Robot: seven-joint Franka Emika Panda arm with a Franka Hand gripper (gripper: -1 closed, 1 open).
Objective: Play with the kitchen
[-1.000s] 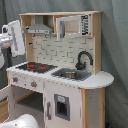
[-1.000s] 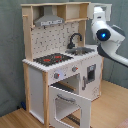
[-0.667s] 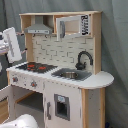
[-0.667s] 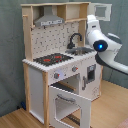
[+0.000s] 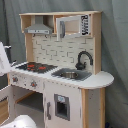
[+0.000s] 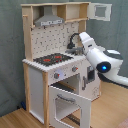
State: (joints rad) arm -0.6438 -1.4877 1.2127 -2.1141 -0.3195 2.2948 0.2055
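Grey curtain backdrop, wood floor. We see the tall white and light-wood toy kitchen (image 6: 55, 65) centre frame, oven door (image 6: 70, 104) hanging open. White arm (image 6: 100, 57) lowering in front of the kitchen; finger state unreadable. Next: likely keep lowering.

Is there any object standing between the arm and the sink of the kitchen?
Nothing visible does. In the second exterior view the arm is in front of the sink side of the kitchen. Its gripper is visible there.

end effector visible, sink (image 6: 73, 51) behind arm (image 6: 97, 55)
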